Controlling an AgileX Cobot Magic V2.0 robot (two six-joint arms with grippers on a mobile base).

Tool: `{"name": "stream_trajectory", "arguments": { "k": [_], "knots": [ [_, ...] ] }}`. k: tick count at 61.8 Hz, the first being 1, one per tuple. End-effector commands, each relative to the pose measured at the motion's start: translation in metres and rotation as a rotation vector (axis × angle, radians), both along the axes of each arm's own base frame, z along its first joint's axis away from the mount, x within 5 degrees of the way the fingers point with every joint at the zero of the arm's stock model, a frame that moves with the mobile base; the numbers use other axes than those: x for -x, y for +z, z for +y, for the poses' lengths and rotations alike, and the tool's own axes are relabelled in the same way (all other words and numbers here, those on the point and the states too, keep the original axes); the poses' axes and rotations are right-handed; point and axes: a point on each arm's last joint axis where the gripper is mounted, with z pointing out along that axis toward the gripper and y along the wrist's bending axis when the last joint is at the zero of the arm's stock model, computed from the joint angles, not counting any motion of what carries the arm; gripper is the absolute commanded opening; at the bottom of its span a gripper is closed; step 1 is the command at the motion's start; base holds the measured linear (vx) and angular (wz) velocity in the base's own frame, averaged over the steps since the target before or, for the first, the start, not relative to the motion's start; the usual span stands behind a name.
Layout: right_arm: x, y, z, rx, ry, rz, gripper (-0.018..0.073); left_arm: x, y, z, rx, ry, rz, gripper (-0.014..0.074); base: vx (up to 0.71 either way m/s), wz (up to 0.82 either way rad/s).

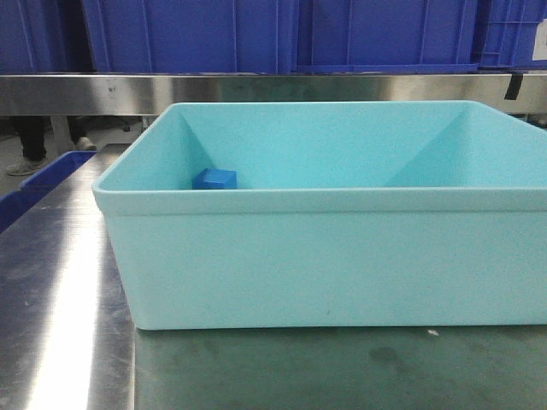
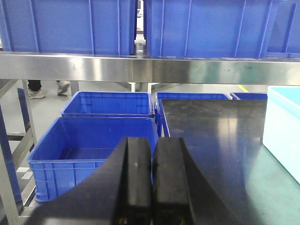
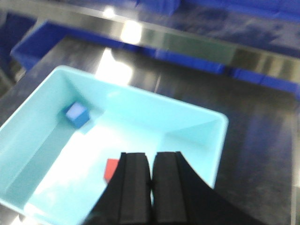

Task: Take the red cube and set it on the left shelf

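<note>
The red cube (image 3: 111, 168) lies on the floor of the light-blue tub (image 3: 206, 117), partly hidden behind my right gripper (image 3: 150, 161). That gripper is shut and empty, hovering above the tub. A blue cube (image 3: 76, 114) sits in the tub's far left corner; it also shows in the front view (image 1: 214, 178). The red cube is hidden in the front view by the tub wall (image 1: 325, 256). My left gripper (image 2: 153, 147) is shut and empty, held over the left edge of the dark table (image 2: 211, 136), facing the steel shelf (image 2: 140, 68).
Open blue crates (image 2: 93, 150) stand on the floor left of the table. Blue bins (image 2: 201, 26) sit on the steel shelf (image 1: 256, 92) behind the tub. A blue crate's corner (image 1: 51, 175) shows at the left. People's feet (image 2: 44, 90) are beyond the shelf.
</note>
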Motion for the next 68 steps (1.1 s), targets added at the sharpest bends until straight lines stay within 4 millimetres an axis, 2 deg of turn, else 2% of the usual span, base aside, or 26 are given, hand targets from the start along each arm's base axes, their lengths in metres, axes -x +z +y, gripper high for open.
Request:
{"name": "stream_trajectory", "arguments": {
  "k": [1,9,19,42,54,68],
  "knots": [
    [-0.021,0.009,0.021,0.007,0.054,-0.02,0.0281,0.0,0.001,0.001,0.013,0.008,-0.079,0.0101,0.0,0.0],
    [-0.048,-0.007,0.05,0.049,0.101,0.067,0.0477,0.0,0.001,0.001,0.013,0.008,-0.079,0.0101,0.0,0.0],
    [-0.073,-0.039,0.069,0.095,0.109,0.22,0.0576,0.0,0.001,0.001,0.013,0.008,-0.079,0.0101,0.0,0.0],
    [-0.113,-0.102,0.094,0.154,0.059,0.436,0.0576,0.0,0.001,0.001,0.013,0.008,-0.079,0.0101,0.0,0.0],
    [-0.125,-0.127,0.102,0.177,0.056,0.494,0.0576,0.0,0.001,0.001,0.013,0.008,-0.079,0.0101,0.0,0.0],
    [-0.135,-0.146,0.109,0.19,0.055,0.518,0.0576,0.0,0.001,0.001,0.013,0.008,-0.079,0.0101,0.0,0.0]
  ]
}}
